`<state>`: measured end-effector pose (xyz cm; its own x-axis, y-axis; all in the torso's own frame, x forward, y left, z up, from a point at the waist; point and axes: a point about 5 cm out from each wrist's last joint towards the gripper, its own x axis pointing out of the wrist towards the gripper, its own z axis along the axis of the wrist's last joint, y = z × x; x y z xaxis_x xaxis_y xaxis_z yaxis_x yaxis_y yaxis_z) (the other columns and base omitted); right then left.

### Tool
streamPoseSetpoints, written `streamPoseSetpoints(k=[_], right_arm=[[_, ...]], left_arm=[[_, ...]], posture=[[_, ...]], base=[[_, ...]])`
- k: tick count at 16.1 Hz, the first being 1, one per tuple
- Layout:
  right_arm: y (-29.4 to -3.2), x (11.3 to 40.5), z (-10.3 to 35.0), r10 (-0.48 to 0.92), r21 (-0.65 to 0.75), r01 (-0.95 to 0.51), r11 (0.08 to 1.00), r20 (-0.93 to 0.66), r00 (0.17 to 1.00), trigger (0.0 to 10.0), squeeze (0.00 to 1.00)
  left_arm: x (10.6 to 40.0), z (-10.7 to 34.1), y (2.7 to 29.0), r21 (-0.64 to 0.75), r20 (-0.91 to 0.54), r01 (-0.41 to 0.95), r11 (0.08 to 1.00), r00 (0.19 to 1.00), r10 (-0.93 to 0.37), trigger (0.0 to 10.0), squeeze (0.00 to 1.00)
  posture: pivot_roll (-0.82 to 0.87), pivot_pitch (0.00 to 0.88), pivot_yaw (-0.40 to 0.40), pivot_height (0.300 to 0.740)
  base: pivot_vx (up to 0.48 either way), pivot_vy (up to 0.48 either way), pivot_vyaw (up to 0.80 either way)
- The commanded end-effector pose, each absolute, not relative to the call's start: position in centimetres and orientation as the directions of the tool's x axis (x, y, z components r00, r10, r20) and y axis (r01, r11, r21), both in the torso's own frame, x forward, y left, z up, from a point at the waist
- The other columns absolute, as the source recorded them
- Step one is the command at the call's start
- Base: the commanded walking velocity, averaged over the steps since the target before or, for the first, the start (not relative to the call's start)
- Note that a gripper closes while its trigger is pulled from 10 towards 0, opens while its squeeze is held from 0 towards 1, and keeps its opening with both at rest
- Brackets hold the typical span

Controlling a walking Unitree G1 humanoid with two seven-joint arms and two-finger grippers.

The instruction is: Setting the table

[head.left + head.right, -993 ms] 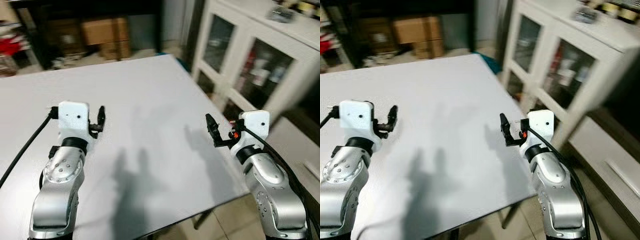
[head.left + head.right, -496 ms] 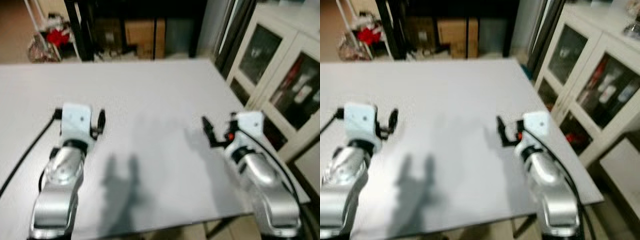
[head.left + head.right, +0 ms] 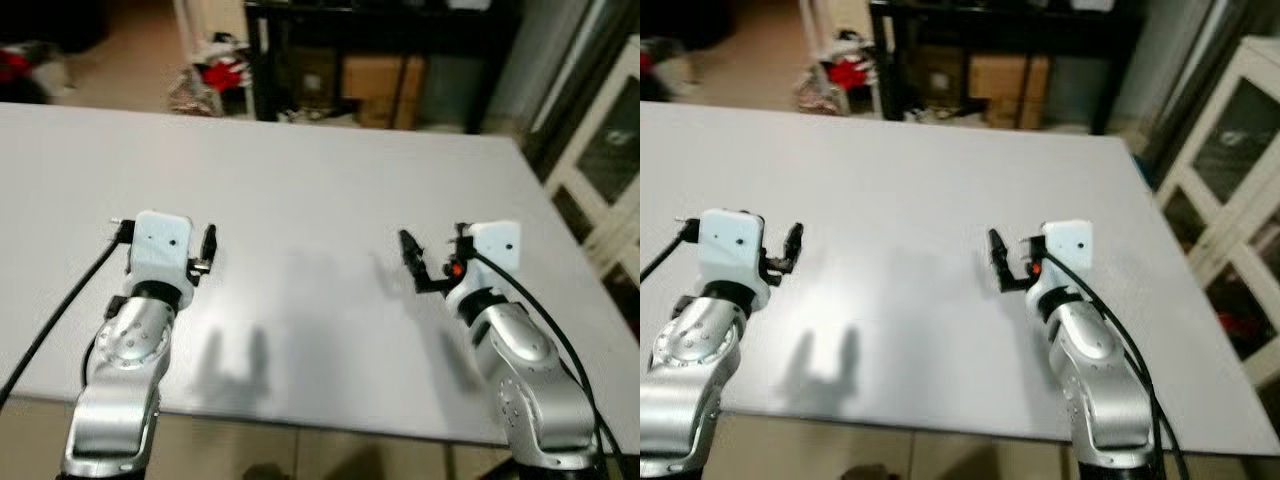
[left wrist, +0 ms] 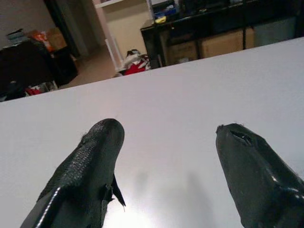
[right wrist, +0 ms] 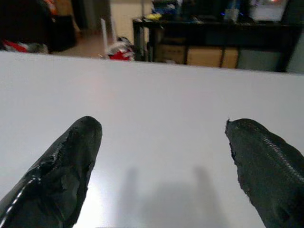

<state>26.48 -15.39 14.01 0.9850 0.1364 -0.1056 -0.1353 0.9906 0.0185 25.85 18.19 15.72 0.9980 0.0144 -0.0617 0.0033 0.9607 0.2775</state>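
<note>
As the camera swung left, both end effectors, left (image 4: 164, 175) and right (image 5: 164, 175), stayed spread, empty, over the bare table (image 3: 300, 200); nothing set yet.

A broad white table (image 3: 300, 200) carried the scene, its top plain and matte; its near edge ran below both arms, its far edge lay well beyond the fingertips, and its right-hand edge slanted away past the right arm; the surface ahead of and between the fingers bore soft grey shadows (image 3: 235, 365) of the arms; below the near edge showed beige tiled floor (image 3: 300, 455); beyond the far edge the floor (image 3: 130, 60) continued, tan and blurred.
</note>
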Motion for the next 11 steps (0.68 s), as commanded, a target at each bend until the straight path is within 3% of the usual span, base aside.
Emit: streamPoseSetpoints(k=[1,4,9,11], right_arm=[[-15.8,26.6,13.8,0.095,-0.030,-0.100,0.995,-0.134,0.986,10.0,1.00],[-16.5,26.8,13.7,0.017,-0.110,-0.031,0.993,-0.133,0.991,10.0,1.00],[-16.2,26.2,13.5,0.071,-0.027,-0.076,0.997,-0.148,0.986,10.0,1.00],[-15.9,26.3,13.5,0.080,-0.028,-0.085,0.996,-0.148,0.986,10.0,1.00]], left_arm=[[26.1,16.3,18.2,0.284,-0.047,0.006,0.959,0.999,0.008,10.0,0.00],[26.2,16.3,18.3,0.284,-0.055,0.013,0.959,0.998,0.003,10.0,0.00],[26.1,16.1,18.1,0.290,-0.070,0.032,0.956,0.997,-0.012,10.0,0.00],[26.0,16.2,18.2,0.292,-0.072,0.030,0.956,0.997,-0.009,10.0,0.00]], posture=[[0.09,0.000,-0.006,0.740],[0.07,0.000,0.009,0.740],[0.08,0.000,0.010,0.740],[0.09,0.000,-0.001,0.740]], base=[[0.000,0.345,0.00],[0.000,0.352,0.00],[0.000,0.361,0.00],[0.000,0.364,0.68]])
